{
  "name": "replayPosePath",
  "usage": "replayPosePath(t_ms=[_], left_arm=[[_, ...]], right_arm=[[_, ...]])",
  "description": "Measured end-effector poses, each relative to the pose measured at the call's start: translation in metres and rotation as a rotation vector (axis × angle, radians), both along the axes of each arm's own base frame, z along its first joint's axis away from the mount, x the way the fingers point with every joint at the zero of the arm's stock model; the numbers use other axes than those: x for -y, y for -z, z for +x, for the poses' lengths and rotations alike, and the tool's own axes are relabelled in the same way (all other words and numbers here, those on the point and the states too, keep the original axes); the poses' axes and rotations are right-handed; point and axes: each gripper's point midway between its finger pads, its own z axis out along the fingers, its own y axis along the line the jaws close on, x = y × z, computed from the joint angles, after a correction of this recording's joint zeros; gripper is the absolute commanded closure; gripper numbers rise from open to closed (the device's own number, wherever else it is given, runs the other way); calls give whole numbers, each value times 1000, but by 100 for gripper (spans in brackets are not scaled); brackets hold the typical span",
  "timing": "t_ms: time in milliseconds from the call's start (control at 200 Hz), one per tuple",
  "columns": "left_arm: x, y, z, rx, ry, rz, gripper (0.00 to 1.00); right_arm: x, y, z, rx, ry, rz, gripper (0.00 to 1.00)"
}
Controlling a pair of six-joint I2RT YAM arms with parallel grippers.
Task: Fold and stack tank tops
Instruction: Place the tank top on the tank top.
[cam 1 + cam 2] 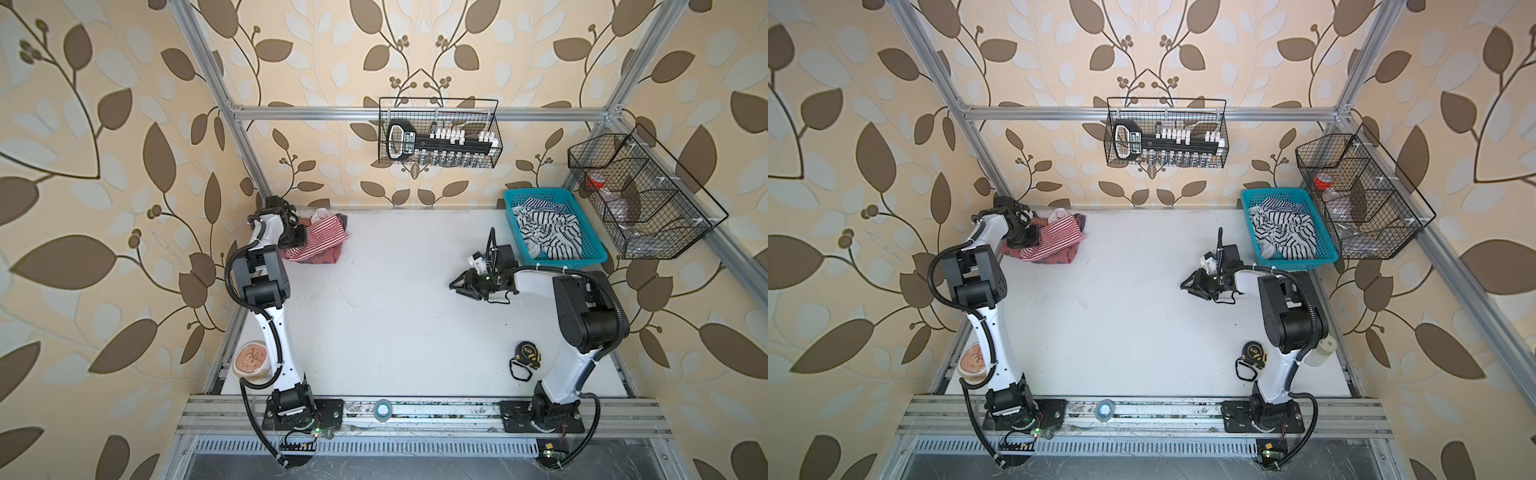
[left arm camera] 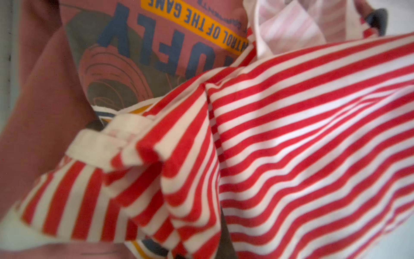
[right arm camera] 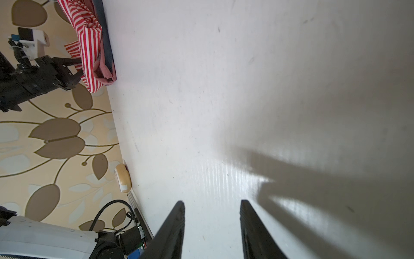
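The red-and-white striped tank top [image 1: 322, 235] lies bunched on the dusty red tank top [image 1: 328, 258] at the table's far-left corner in both top views. My left gripper [image 1: 299, 241] is at the pile's left side, shut on a fold of the striped tank top [image 3: 89, 44]. In the left wrist view the striped cloth [image 2: 291, 134] drapes over the jaws and hides them, and behind it the dusty red top [image 2: 44, 101] shows its printed graphic. My right gripper [image 1: 457, 286] hovers open over bare table at the right, its fingers [image 3: 179, 224] holding nothing.
A teal basket [image 1: 561, 262] with black-and-white striped cloth stands at the far right. A tape measure [image 1: 528, 353] lies near the right arm's base. Black wire baskets [image 1: 440, 133] hang on the back and right walls. A tape roll [image 1: 381, 409] sits on the front rail.
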Motion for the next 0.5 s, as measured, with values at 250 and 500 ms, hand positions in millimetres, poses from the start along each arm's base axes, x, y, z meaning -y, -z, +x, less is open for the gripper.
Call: replayPosePath(t_ms=[250,500], left_arm=[[7,-66,14,182,28,-3,100],[3,-88,33,246,50,14,100]], right_arm=[[-6,-1,3,1,-14,0,58],[-10,6,4,-20,-24,-4,58]])
